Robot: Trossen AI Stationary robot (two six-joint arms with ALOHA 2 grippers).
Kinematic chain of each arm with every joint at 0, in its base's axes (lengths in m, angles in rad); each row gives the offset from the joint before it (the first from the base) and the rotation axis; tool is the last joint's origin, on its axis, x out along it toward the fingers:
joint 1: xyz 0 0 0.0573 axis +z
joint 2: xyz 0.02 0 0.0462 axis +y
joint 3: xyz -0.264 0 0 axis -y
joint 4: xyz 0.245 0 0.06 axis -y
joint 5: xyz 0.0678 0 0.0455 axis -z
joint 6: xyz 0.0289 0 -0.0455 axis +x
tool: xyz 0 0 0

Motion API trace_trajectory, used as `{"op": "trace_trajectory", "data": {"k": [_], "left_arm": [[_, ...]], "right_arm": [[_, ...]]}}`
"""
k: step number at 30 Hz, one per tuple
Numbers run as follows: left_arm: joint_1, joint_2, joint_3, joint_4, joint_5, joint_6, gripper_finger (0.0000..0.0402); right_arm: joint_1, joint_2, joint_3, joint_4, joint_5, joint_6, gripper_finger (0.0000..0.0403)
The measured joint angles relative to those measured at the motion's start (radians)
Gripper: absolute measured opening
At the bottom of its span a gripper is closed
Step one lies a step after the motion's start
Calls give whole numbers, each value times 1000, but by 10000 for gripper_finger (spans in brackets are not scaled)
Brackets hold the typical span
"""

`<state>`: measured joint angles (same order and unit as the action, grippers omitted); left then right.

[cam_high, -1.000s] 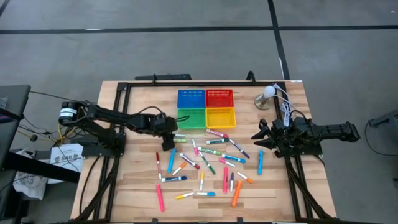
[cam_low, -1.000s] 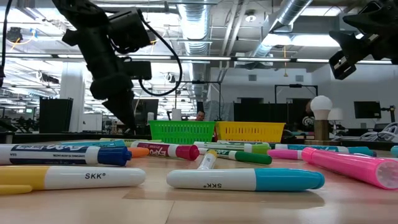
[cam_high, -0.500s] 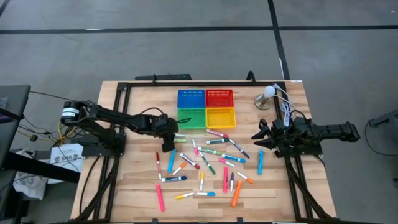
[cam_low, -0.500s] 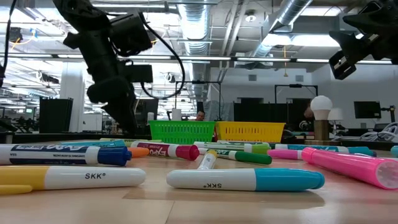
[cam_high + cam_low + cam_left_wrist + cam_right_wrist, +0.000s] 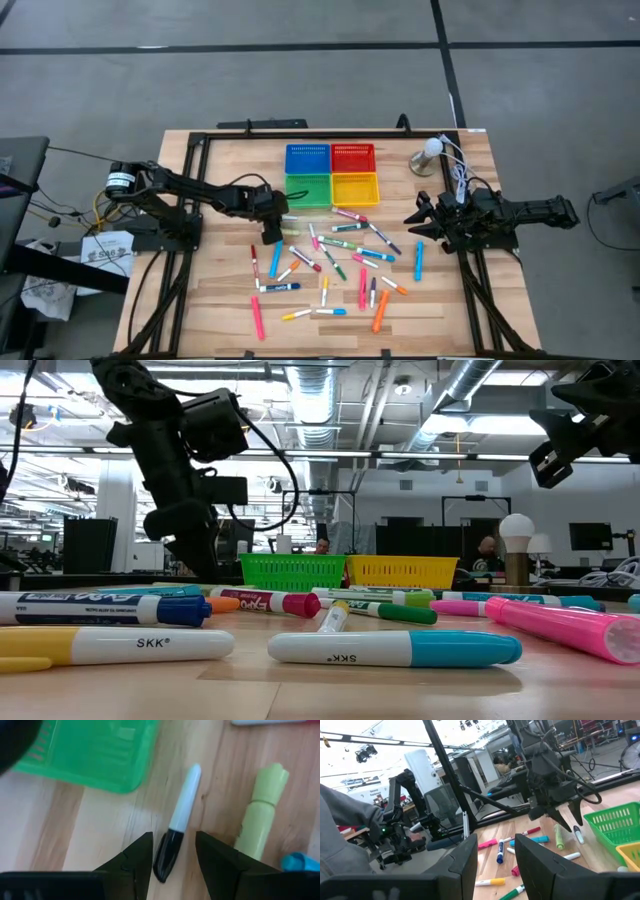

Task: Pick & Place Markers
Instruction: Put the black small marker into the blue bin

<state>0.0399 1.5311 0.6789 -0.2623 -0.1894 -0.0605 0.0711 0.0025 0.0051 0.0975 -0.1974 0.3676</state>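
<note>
Several markers (image 5: pixel 340 255) lie scattered flat on the wooden table, in pink, blue, green, orange, yellow and red. My left gripper (image 5: pixel 270 236) points down just near of the green basket (image 5: pixel 309 189). In the left wrist view it is open (image 5: pixel 173 837). Its fingertips stand on either side of the black cap end of a white-barrelled marker (image 5: pixel 183 805), which lies on the table beside a yellow-green marker (image 5: pixel 260 810). I see a gap on both sides of the cap. My right gripper (image 5: pixel 414 218) waits open at the table's right edge, above the table (image 5: pixel 495 840).
Four square mesh baskets stand together at the far middle: blue (image 5: pixel 307 158), red (image 5: pixel 353 157), green, yellow (image 5: pixel 355 188). A small lamp with a white bulb (image 5: pixel 430 152) and cables sit at the far right corner. Bare wood shows along the table's left side (image 5: pixel 215 290).
My left gripper has sunk slightly toward the table beside the green basket. The markers and my right arm have stayed where they were.
</note>
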Motion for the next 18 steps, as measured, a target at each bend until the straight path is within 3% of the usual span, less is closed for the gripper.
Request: {"op": "trace_trajectory", "data": {"k": [18], "left_arm": [[0,21,-43,58,-2,-3,149]], "right_arm": [[0,0,0,0,14,0,120]]}}
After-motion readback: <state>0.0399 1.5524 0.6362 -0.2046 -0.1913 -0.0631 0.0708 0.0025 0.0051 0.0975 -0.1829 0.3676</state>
